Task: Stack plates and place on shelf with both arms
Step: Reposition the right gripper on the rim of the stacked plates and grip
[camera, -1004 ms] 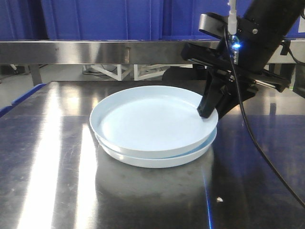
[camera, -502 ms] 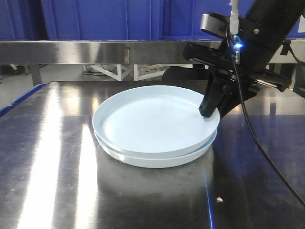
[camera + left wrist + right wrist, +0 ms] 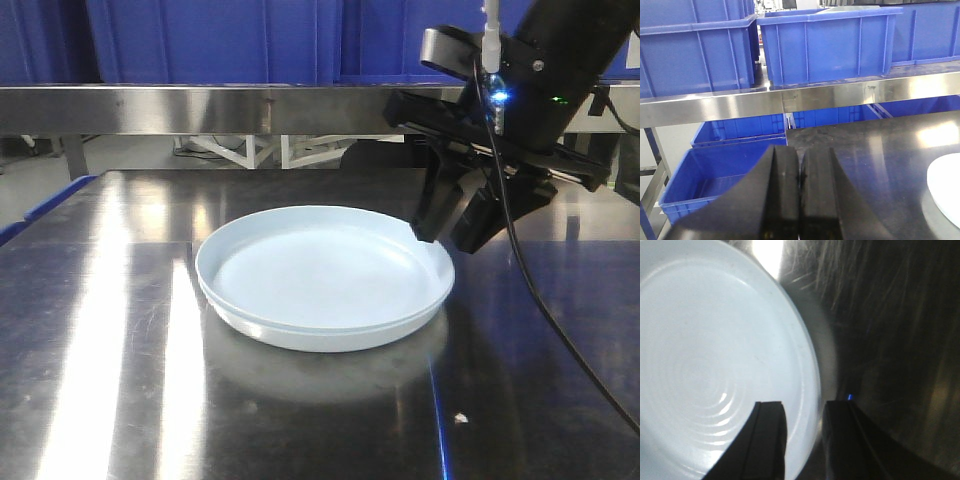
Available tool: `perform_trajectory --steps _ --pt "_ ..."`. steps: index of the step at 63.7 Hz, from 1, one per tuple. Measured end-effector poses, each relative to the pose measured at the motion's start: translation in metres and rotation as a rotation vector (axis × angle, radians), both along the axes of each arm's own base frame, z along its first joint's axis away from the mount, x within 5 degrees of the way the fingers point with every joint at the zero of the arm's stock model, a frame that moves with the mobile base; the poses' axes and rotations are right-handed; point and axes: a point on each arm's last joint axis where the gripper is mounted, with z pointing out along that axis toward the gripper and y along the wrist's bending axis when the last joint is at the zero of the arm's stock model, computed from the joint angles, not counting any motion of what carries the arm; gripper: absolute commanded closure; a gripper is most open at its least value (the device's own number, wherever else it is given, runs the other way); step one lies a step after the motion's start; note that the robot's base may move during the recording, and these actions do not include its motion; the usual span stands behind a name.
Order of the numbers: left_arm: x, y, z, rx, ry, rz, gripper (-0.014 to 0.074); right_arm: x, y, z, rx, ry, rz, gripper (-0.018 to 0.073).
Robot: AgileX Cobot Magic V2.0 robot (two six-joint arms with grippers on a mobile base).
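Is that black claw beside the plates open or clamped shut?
Open. In the wrist view the right gripper has its two fingers standing apart, with the rim of the plates showing in the gap between them.

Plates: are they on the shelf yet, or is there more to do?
Not yet. Stacking looks done: the plates sit nested together on the table. The right gripper hangs open over their rim, gripping nothing; the left gripper is shut and empty, off to the side. Left to do: both arms lift the stack onto the shelf.
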Motion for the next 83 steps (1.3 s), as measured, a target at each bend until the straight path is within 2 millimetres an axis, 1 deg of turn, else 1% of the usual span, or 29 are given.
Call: perform_trajectory --steps 21,36,53,68,83 --pt "0.000 0.000 0.000 0.000 0.000 0.000 0.0516 0.000 -0.001 -0.001 -0.015 0.007 -0.006 0.0226" --pt "0.000 0.000 0.000 0.000 0.000 0.000 0.0516 0.002 0.002 -0.013 -0.020 0.047 -0.020 0.0226" --pt "0.000 0.000 0.000 0.000 0.000 0.000 0.0516 0.002 0.002 -0.013 -0.003 0.067 -0.075 0.0226" --pt "0.000 0.000 0.000 0.000 0.000 0.000 0.0516 0.003 0.002 -0.013 -0.001 0.068 -0.085 0.0226" --pt "0.000 0.000 0.000 0.000 0.000 0.000 0.0516 0.003 0.003 -0.018 -0.004 0.081 -0.086 0.0226"
